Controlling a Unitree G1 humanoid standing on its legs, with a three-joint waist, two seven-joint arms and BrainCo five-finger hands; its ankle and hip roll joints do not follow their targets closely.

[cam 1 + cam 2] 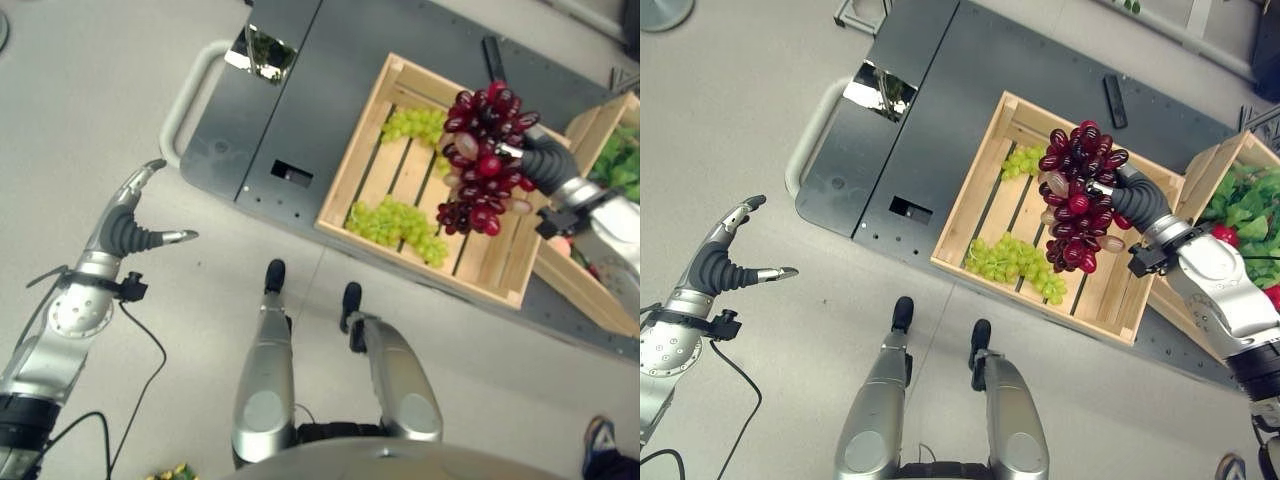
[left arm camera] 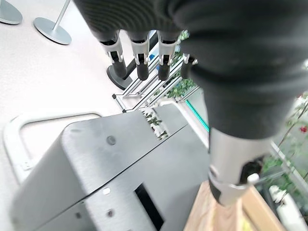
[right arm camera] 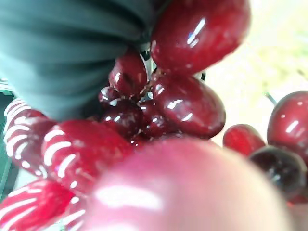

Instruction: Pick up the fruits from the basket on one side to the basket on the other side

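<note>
Overhead, red grape bunch (image 1: 1077, 200) hangs above wooden crate (image 1: 985, 185), clear of slats, toward crate's right wall. Two green grape clusters (image 1: 1015, 260) lie on crate floor, near left and front walls. Second crate (image 1: 1215, 165) with leafy greens touches first on right. Right hand (image 1: 1128, 198) fingers curl round red grape bunch. Left hand (image 1: 128, 225) over bare floor, well apart from cart (image 1: 270, 110), fingers straight, thumb spread, holding nothing.
</note>
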